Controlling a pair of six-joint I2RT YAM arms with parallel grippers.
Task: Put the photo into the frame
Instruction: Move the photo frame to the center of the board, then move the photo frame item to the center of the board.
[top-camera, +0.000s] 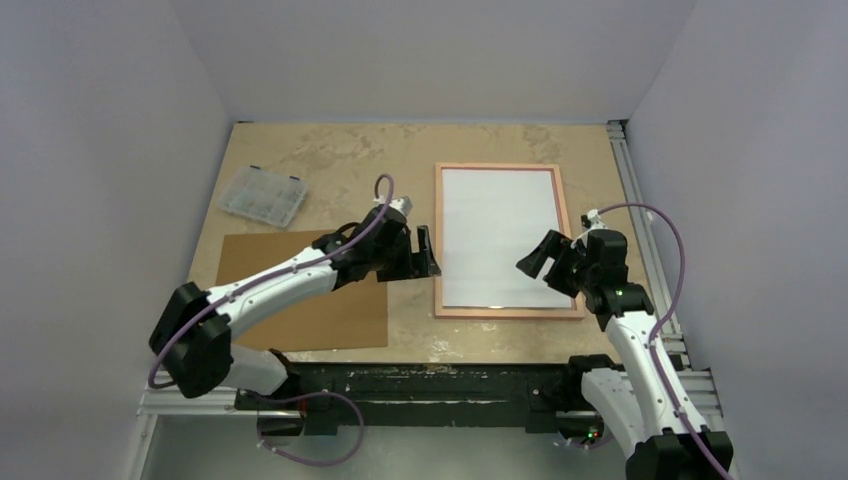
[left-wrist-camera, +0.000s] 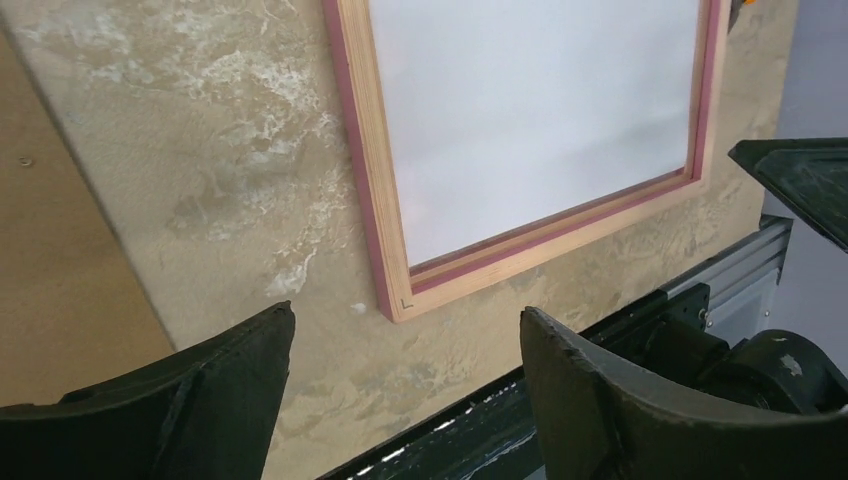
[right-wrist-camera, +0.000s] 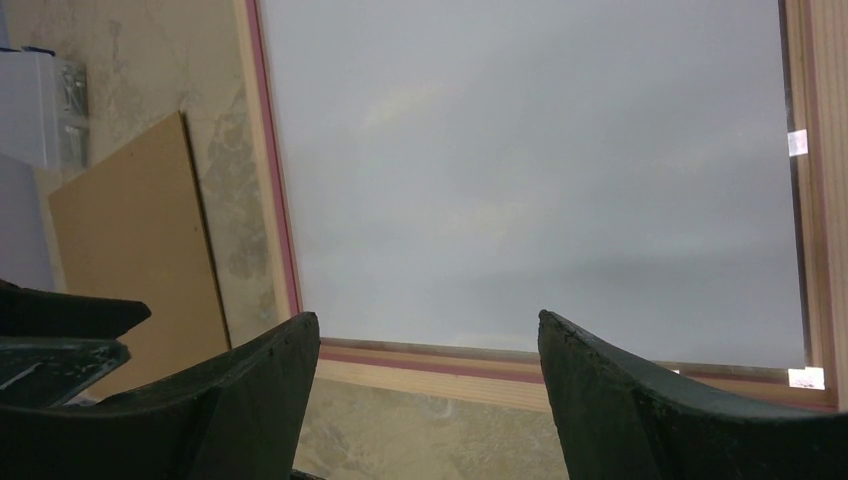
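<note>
The left gripper (top-camera: 428, 250) hangs wide and empty just beside the left rail of the frame (top-camera: 497, 167). The right gripper (top-camera: 535, 258), equally spread, hovers over its near right corner — neither holds anything. The photo (top-camera: 497, 235) lies white back up inside the frame, presumably so its picture faces out the front.

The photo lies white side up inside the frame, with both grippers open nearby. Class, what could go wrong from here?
1. The left gripper hangs beside the left rail of the frame; a swing might knock it askew.
2. The photo looks loose, and the backing board lies apart under the left arm; a bump could shift the photo.
3. The right gripper hovers over the photo's right side and might crease it if it drops.
</note>
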